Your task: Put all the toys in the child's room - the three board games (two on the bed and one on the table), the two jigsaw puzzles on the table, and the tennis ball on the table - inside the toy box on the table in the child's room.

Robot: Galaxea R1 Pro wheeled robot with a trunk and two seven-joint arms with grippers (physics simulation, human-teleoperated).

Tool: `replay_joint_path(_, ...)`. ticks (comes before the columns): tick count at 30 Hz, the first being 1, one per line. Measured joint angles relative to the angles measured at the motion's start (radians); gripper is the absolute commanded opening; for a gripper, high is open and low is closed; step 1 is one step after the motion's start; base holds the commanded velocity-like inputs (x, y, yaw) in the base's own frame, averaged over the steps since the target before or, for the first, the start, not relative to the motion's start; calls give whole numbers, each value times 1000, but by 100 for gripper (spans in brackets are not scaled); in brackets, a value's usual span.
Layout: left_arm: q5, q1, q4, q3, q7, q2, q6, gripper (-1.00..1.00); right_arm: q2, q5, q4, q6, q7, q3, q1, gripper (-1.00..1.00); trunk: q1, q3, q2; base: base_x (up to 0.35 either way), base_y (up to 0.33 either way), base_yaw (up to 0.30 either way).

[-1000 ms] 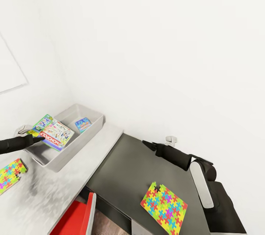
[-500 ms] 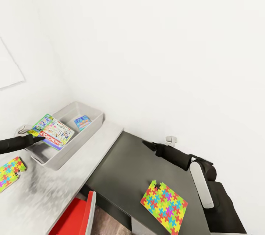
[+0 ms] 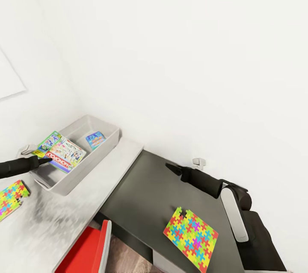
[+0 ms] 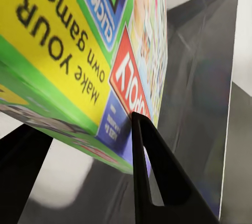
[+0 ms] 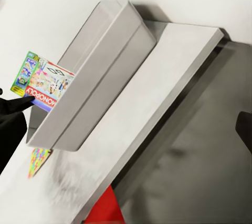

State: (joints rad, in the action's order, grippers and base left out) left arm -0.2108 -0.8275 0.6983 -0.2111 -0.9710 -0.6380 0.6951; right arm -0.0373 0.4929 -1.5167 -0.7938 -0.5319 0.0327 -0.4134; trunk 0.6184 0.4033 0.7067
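My left hand (image 3: pixel 46 161) grips the Monopoly board game (image 3: pixel 60 152) over the toy box (image 3: pixel 105 147) near rim; room inside beside a blue game (image 3: pixel 95 139). Right hand (image 3: pixel 170 166) over the dark unit (image 3: pixel 149 196), grip unclear.

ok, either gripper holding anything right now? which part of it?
The left gripper pinches the Monopoly board game by its near edge, over the toy box. The right gripper holds nothing.
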Motion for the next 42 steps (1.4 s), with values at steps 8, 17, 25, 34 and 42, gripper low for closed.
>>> replay_joint_path(8, 0, 0, 0, 0, 0, 0, -5, -100, -1, -1, 0, 0, 10, 0, 0, 100, 0, 3, 0, 0, 0, 0)
replay_joint_path(17, 3, 0, 0, -1, 2, 0, 2, -100, -2, 4, 0, 0, 11, 2, 0, 100, 0, 3, 0, 0, 0, 0)
replay_joint_path(25, 3, 0, 0, 0, 10, 0, 4, -100, -2, 0, 0, 1, 13, 1, 0, 100, 0, 3, 0, 0, 0, 0)
replay_joint_path(34, 3, 0, 0, 0, 11, 0, 3, -100, -2, 0, 0, 1, 11, 1, 0, 100, 0, 14, 0, 0, 0, 0)
replay_joint_path(42, 4, 0, 0, 0, 11, 0, 3, -100, -2, 0, 0, 0, 11, 2, 0, 100, 0, 27, 0, 0, 0, 0)
